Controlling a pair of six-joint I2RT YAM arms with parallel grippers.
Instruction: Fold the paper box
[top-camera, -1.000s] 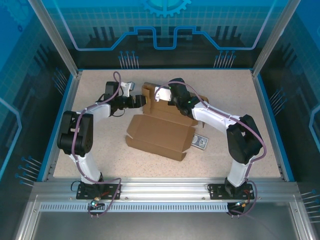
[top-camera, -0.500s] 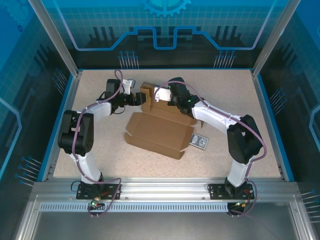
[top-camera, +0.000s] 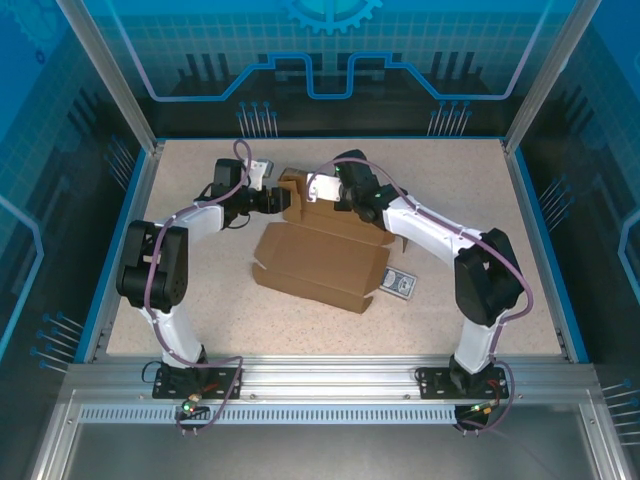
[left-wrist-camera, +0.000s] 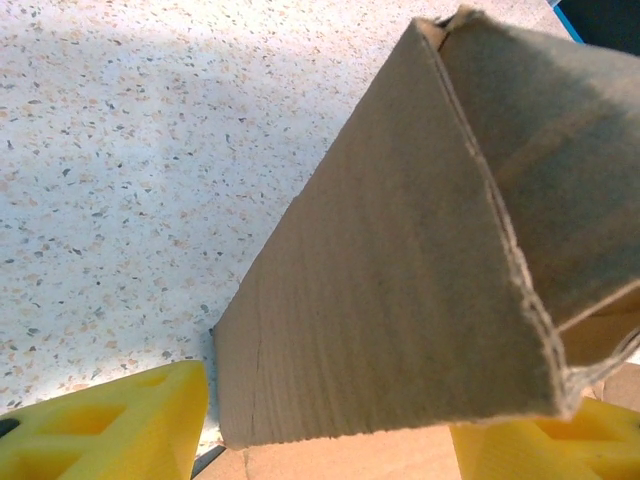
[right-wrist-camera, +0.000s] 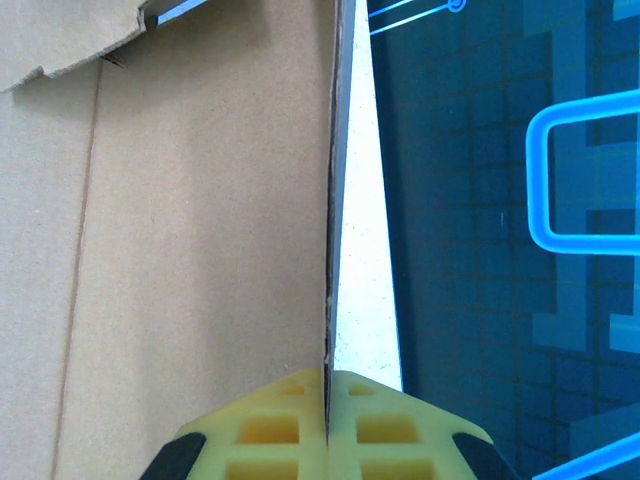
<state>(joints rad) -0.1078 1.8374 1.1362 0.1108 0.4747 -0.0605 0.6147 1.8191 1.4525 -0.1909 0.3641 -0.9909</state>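
The brown paper box (top-camera: 320, 262) lies half-folded at the table's middle, its back wall raised. My right gripper (top-camera: 322, 190) is at that back wall. In the right wrist view its yellow fingers (right-wrist-camera: 260, 435) are shut on the thin edge of a box panel (right-wrist-camera: 200, 220), the right gripper (right-wrist-camera: 328, 400) pinching it edge-on. My left gripper (top-camera: 281, 201) is at the box's raised left end flap. In the left wrist view a folded cardboard corner (left-wrist-camera: 400, 280) stands between the two yellow fingers (left-wrist-camera: 110, 425) of the left gripper (left-wrist-camera: 330, 445). They stand apart, with a sliver of gap at the left finger.
A small blue-and-white patterned card (top-camera: 400, 284) lies on the speckled table (top-camera: 200, 300) just right of the box's front right corner. Blue rails (top-camera: 120, 240) border the table, and both arm bases stand at the near edge.
My left gripper has moved right up to the box's left end flap and its jaws have narrowed. The box has shifted slightly. The right gripper stays shut on the back panel.
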